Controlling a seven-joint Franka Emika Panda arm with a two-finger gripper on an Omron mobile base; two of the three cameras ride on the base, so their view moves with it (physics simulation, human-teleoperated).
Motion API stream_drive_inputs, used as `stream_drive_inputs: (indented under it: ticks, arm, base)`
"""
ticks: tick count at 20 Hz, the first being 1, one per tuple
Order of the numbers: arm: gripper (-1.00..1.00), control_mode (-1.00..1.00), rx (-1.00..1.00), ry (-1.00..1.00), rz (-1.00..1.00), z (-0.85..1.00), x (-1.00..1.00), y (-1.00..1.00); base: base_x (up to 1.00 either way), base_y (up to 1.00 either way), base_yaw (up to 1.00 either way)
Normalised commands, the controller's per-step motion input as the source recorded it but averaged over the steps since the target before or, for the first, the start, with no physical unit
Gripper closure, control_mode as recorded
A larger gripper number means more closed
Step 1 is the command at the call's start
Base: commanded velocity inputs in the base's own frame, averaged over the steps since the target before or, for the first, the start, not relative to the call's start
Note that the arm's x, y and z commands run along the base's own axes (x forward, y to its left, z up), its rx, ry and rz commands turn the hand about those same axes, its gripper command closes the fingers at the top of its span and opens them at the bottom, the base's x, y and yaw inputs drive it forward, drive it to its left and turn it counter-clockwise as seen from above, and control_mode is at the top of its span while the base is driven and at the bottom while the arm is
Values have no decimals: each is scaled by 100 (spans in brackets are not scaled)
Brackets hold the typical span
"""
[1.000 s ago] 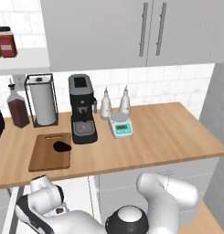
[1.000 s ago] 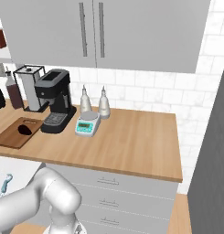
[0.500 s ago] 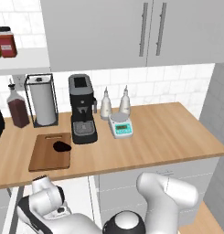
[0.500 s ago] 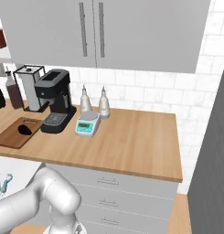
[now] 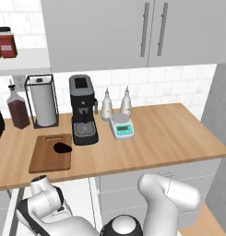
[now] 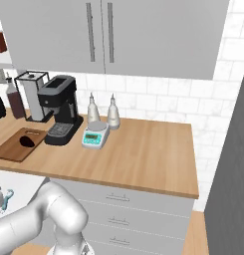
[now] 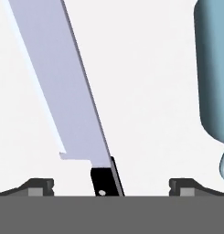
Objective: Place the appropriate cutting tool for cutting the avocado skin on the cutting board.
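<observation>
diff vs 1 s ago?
Only the arm shifts slightly at the bottom of both base views. The avocado stays on the cutting board. In the hand view the claw is open, straddling the knife at its handle.

You have the cutting board (image 5: 46,156) at the counter's (image 5: 169,133) left end with the avocado (image 5: 62,147) on it. The coffee machine (image 5: 83,110) stands just right of the board, then the scale (image 5: 121,127) with two bottles (image 5: 116,103) behind it. In the hand view, the knife (image 7: 67,91) lies left of the peeler (image 7: 213,68).
</observation>
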Motion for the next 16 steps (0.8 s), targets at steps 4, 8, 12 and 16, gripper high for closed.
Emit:
stream_drive_inputs:
  ticks: [4,8,12,16]
  arm:
    - [-100,-100,0,-2,3,-26,1,1]
    - [-100,-100,0,0,2,-28,0,0]
    - [100,-100,0,0,0,-40,-1,0]
    - [-100,-100,0,0,1,-10,-2,5]
  base:
    - [0,0,0]
    - [0,0,0]
    - [0,0,0]
    - [0,0,0]
